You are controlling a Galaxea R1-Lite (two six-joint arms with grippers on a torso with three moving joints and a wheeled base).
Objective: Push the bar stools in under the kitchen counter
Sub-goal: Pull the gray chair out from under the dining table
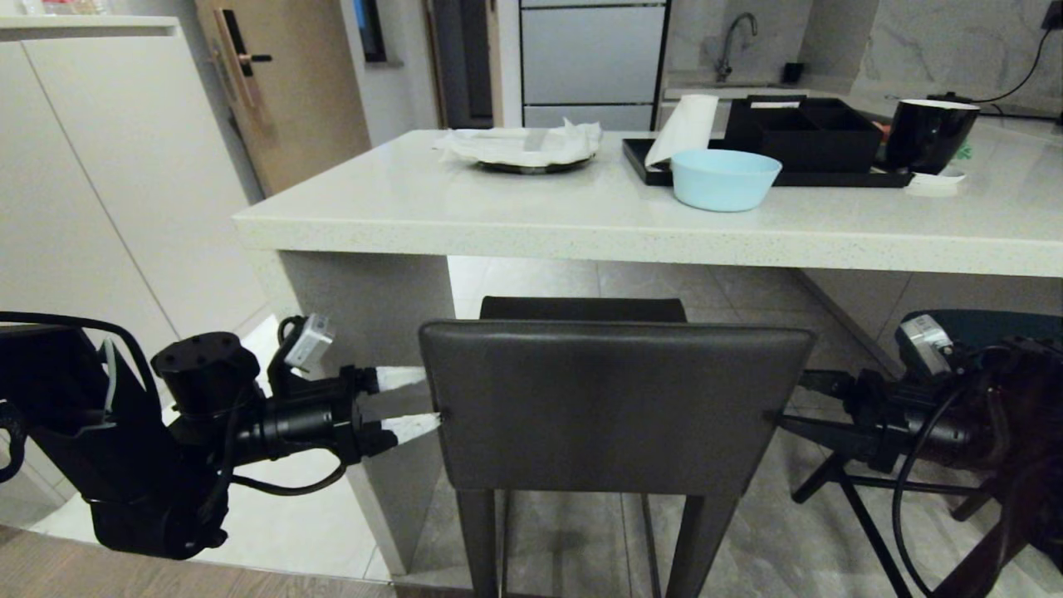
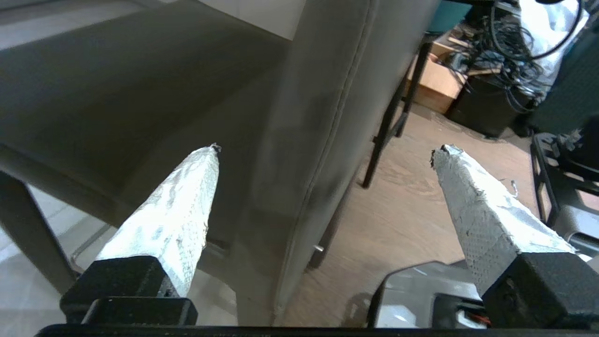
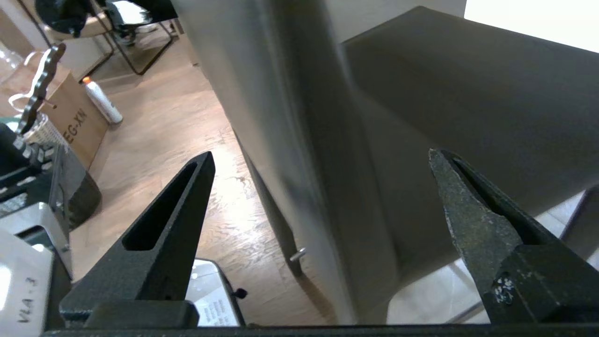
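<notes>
Looking down from the head view, you have the dark grey stool (image 1: 614, 407) square in front of you, its seat already reaching under the near edge of the kitchen counter (image 1: 515, 216) and its low backrest still standing out on your side of that edge. The left gripper (image 1: 411, 403) comes in level from the left, its white-wrapped fingers (image 2: 178, 210) spread wide with the backrest's left edge between them; in the left wrist view one finger sits on the seat side and the other on the rear side, neither pressing on the leather. The right gripper (image 1: 789, 403) mirrors this at the backrest's right edge. Its black fingers (image 3: 173, 220) are also wide apart, straddling the backrest without gripping it.

The teal stool (image 1: 972, 328) shows only partly at the far right, behind the right arm, its thin black legs splayed on the floor; you cannot tell how far it sits under the counter.

On the counter top, a pale blue bowl (image 1: 724, 178) stands near the front edge, just in front of a black tray (image 1: 639, 158) holding a white paper roll (image 1: 685, 124). A plate with crumpled white paper (image 1: 523, 145) lies farther left, toward the back edge.
</notes>
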